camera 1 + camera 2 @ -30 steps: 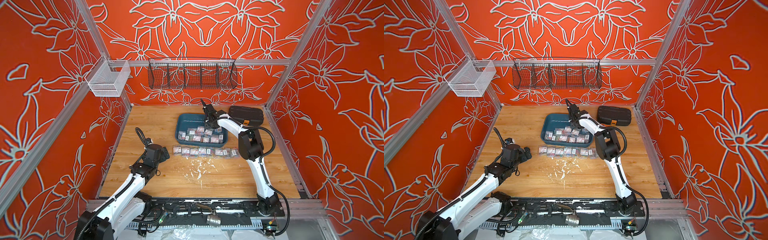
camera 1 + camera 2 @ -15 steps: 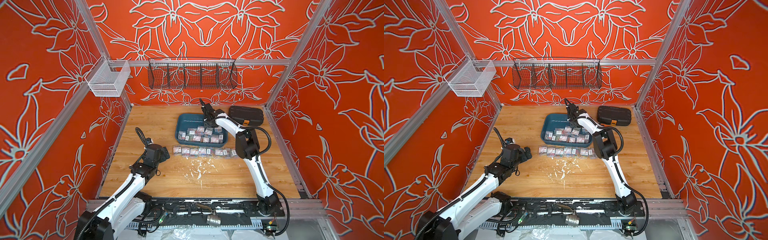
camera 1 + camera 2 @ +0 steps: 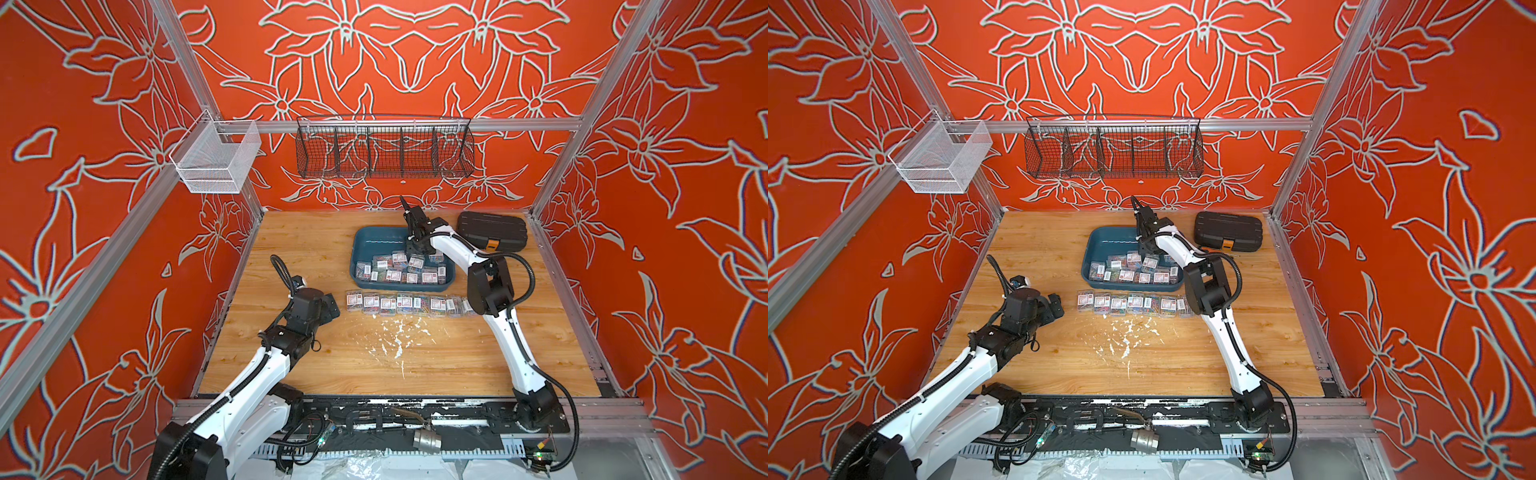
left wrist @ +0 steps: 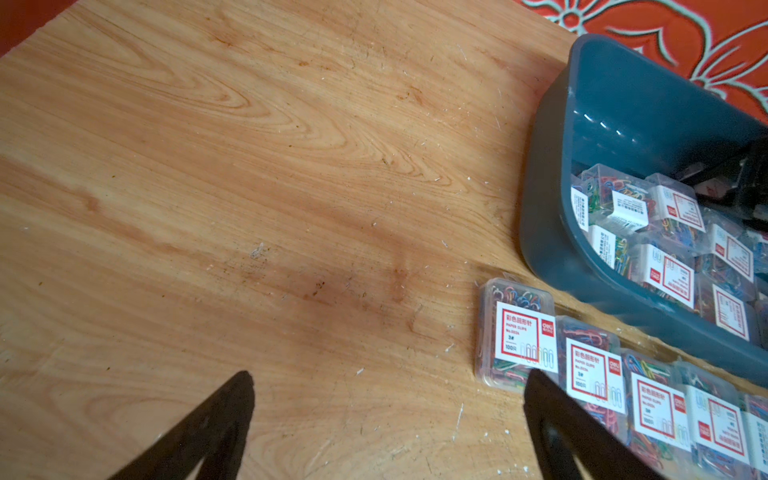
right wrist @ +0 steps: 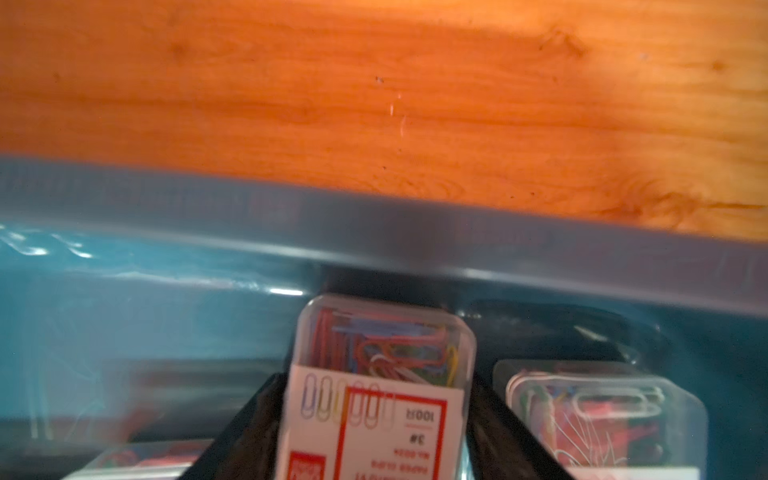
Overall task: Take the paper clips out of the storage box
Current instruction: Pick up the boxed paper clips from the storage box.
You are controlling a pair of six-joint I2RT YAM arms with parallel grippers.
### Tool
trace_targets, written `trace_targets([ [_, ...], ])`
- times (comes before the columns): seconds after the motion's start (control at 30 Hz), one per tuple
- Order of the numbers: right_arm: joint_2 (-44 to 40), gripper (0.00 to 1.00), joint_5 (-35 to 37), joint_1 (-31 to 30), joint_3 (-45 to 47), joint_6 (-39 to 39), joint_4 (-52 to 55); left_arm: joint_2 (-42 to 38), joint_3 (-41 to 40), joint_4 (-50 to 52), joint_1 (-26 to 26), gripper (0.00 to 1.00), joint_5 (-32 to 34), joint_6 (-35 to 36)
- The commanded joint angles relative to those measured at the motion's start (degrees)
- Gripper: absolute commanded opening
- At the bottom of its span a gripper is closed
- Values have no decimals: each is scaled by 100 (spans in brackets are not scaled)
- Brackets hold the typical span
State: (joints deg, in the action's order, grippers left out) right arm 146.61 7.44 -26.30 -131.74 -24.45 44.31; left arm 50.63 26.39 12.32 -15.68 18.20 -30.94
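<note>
The right gripper hides its fingertips in both top views; its blurred wrist view shows them flanking one clip box, cut off by the frame, and we cannot tell whether they pinch it. The storage box sits near the tabletop's far edge, long axis along it, paper clips jumbled inside. The left gripper is spread.

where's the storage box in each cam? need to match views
Top view: storage box at back centre of the table, beside the black case.
Top view: storage box, same spot.
Left wrist: storage box at the right edge, cut off.
Right wrist: its rim crosses mid-frame.
Shared landmark: labelled paper clips piled inside it, visible in all four.
</note>
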Motion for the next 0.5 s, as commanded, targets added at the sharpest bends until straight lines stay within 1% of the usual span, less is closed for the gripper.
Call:
trace_targets([
  [0.0, 279, 62, -37, 12, -97, 10, 312, -88, -79, -98, 17, 98, 24, -23],
  [0.07, 283, 57, -13, 18, -97, 1, 333, -85, -74, -115, 19, 99, 10, -7],
  [0.2, 164, 53, -57, 17, -127, 26, 396, -87, -73, -101, 21, 99, 21, -12],
  [0.33, -286, 52, -116, 11, -145, 130, 407, -89, -82, -104, 18, 99, 24, -17],
  [0.47, -1039, 50, -99, -8, -20, 284, 516, -81, -73, -115, 20, 98, 17, -9],
])
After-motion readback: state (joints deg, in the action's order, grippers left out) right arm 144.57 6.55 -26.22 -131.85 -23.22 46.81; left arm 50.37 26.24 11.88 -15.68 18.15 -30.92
